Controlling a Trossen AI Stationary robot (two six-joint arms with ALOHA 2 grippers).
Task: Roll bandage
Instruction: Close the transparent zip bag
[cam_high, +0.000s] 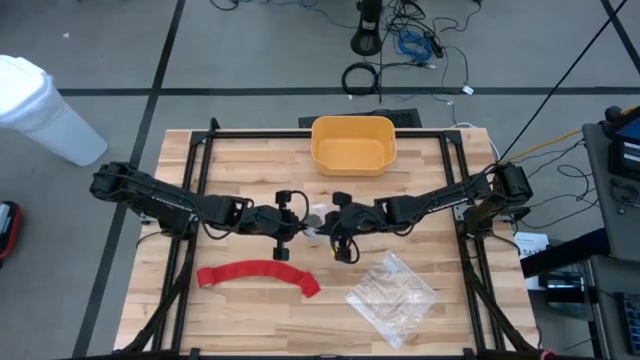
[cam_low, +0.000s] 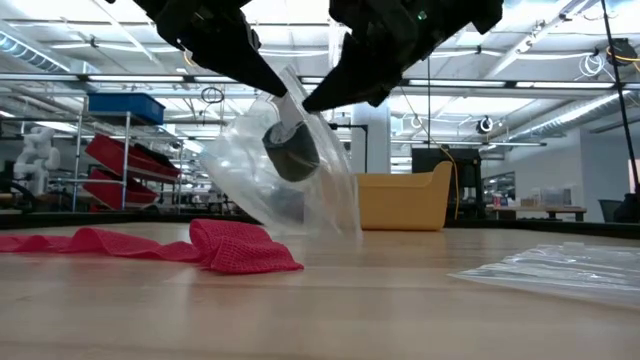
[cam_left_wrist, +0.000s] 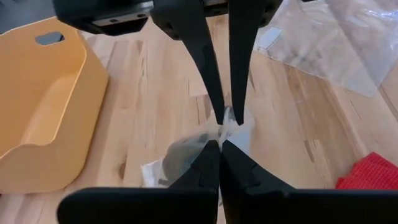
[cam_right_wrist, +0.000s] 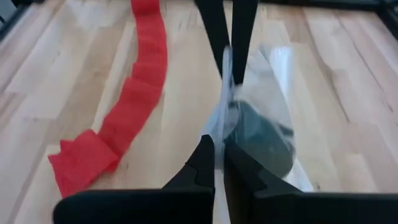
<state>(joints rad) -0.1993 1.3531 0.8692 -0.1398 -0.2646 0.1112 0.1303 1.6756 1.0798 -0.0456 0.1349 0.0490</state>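
The red bandage (cam_high: 258, 273) lies unrolled as a long flat strip on the table's near left, and no gripper touches it; it also shows as the bandage (cam_right_wrist: 134, 93) in the right wrist view. At the table's middle a clear plastic bag (cam_low: 285, 185) with a dark grey lump (cam_low: 292, 152) inside hangs between both grippers. My left gripper (cam_high: 300, 228) and my right gripper (cam_high: 326, 232) meet tip to tip at the bag's top, each shut on it. My left gripper pinches the bag's crumpled top edge (cam_left_wrist: 231, 127) between its two fingers, slanting down from the table's left. The bag hangs below with the dark lump in it. My right gripper pinches the same top edge (cam_right_wrist: 222, 112) between its two fingers, slanting down from the table's right, facing the left fingers. The bag's film hangs slack below; whether its lower edge (cam_low: 320, 232) rests on the table, I cannot tell.
A yellow bin (cam_high: 353, 143) stands at the far middle of the table. A second clear plastic bag (cam_high: 392, 297) lies flat at the near right. Bare wood lies between the bandage and that bag.
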